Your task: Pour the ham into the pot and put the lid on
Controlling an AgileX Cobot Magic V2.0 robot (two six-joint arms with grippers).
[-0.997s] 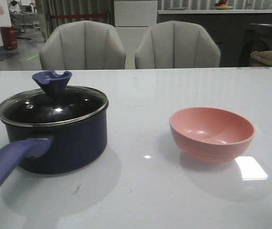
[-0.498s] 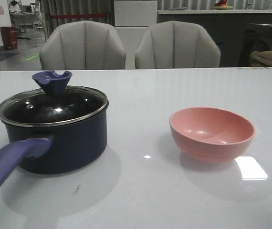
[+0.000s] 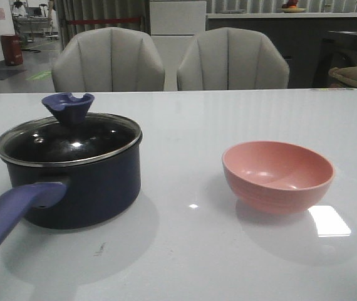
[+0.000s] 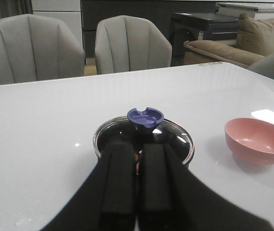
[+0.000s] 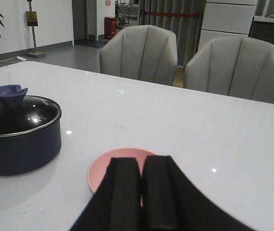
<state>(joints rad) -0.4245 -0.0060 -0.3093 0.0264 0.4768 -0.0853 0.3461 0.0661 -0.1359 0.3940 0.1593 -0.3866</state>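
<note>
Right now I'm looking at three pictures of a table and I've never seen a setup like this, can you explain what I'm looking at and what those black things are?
This is a two-armed robot at a white table. One picture looks forward over the table; the other two come from cameras on each wrist. The black shapes are the fingers of the left gripper and the right gripper, both pressed shut and holding nothing.

On the table stands a dark pot with a long purple-blue handle, its glass lid already on. To its right is a pink bowl, which looks empty. A small orange spot shows through the lid between the left fingers, perhaps ham, though I can't be sure. Two grey chairs stand behind.
</note>
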